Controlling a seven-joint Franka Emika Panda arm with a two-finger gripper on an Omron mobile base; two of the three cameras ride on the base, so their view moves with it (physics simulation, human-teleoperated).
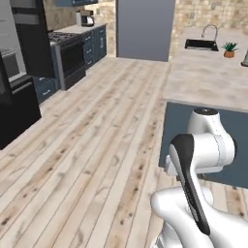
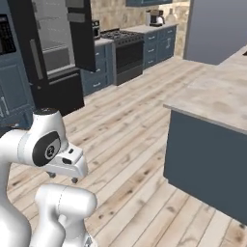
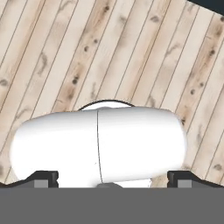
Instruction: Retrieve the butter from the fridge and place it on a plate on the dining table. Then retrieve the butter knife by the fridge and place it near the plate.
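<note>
Your arm is folded up over the base with the gripper pointing straight down at the plank floor. In the hand view the two dark fingertips stand far apart at the bottom corners, with nothing between them but the robot's own body, so the jaws are wide open and empty.

What matters for the coming move is where the fridge lies from the hand. It stands well ahead and to the left of the arm, across open floor. In the right base view you can see its black doors swung open towards the room, pale grey shelves behind it, and the dark bottom drawer below. In the left base view it sits at the far left edge. You have to drive the base there before the fingers can reach anything, because the gripper is nowhere near it now.

You cannot make out the butter from here; the interior is too small and pale to pick out a stick on a shelf. I judge the task barely begun.

Counted: one fridge, two open door leaves, one stove further along the same wall, one sink and one potted plant on the marbled counter to your right.
</note>
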